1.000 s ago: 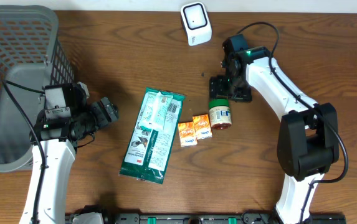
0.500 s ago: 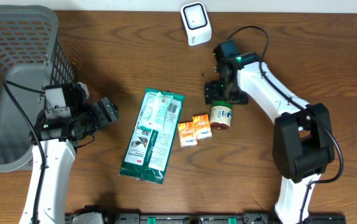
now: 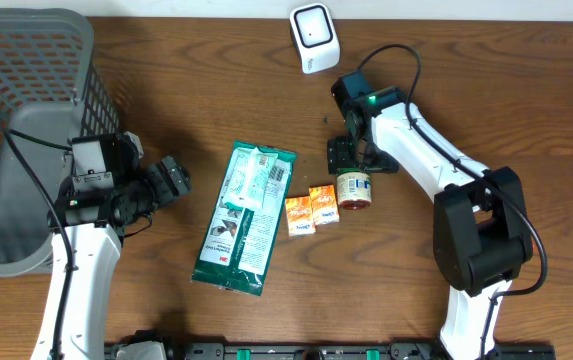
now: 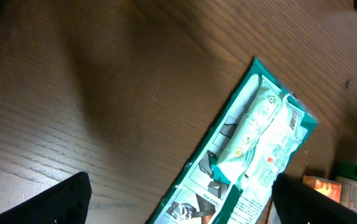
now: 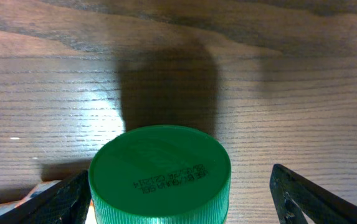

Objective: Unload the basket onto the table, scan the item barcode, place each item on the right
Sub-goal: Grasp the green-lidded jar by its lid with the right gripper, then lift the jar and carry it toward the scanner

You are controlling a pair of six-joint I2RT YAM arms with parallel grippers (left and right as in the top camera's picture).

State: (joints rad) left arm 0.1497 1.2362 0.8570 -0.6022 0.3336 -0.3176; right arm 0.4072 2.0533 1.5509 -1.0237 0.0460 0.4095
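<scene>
The wooden bench (image 3: 166, 90) carries a grey basket (image 3: 16, 120), white scanner (image 3: 314, 38), green packet (image 3: 244, 218), two orange cartons (image 3: 300, 214) and a green-lidded jar (image 3: 353, 187).

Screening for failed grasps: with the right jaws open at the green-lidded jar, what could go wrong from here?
The right gripper would close on a round green lid, so the jar may slip or roll. The orange boxes lie close beside the jar; closing jaws could nudge or pinch one.

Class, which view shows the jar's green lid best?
Right wrist: the green lid fills the lower frame, printed code visible. Overhead shows only a small green band. Left wrist catches a sliver at its edge.
</scene>
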